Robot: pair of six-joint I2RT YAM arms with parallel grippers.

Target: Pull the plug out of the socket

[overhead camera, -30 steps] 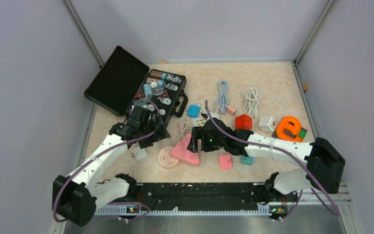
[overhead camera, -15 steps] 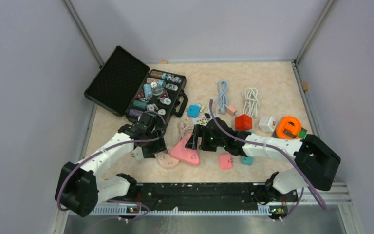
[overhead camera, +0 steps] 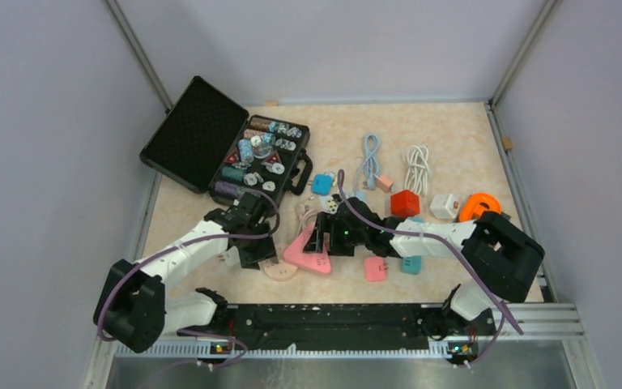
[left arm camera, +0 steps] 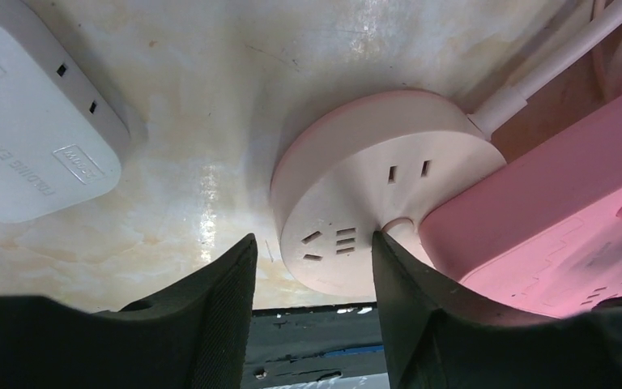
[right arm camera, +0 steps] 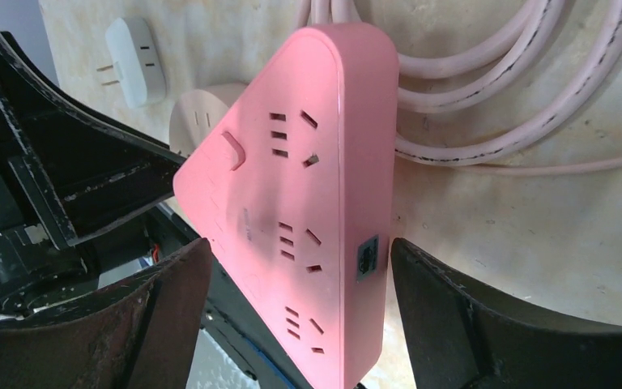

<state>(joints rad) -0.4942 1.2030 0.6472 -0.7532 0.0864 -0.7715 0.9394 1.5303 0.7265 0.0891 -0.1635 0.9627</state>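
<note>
Beige tabletop: open black case [overhead camera: 210,150] holds small parts; both hands straddle sockets, jaws apart.

Enclosure: three plain pale lavender-grey walls [overhead camera: 372,44], matte, no windows, no markings. Metal corner posts [overhead camera: 138,53] run diagonally up at back-left and back-right.

Work surface: tabletop [overhead camera: 453,134], beige/cream marbled finish w/ faint orange veining; glossy, shows soft glare patches in left wrist view. Thin metal frame strips along left and right sides.

Near edge: black rail [overhead camera: 332,316] across the front, w/ slotted aluminium extrusion [overhead camera: 332,348] just below; small indicator lights at both ends. Brushed metal sheet [overhead camera: 332,374] at bottom of top view.

Light: even, diffuse, from overhead; shadows soft and short. Source itself not in view.
</note>
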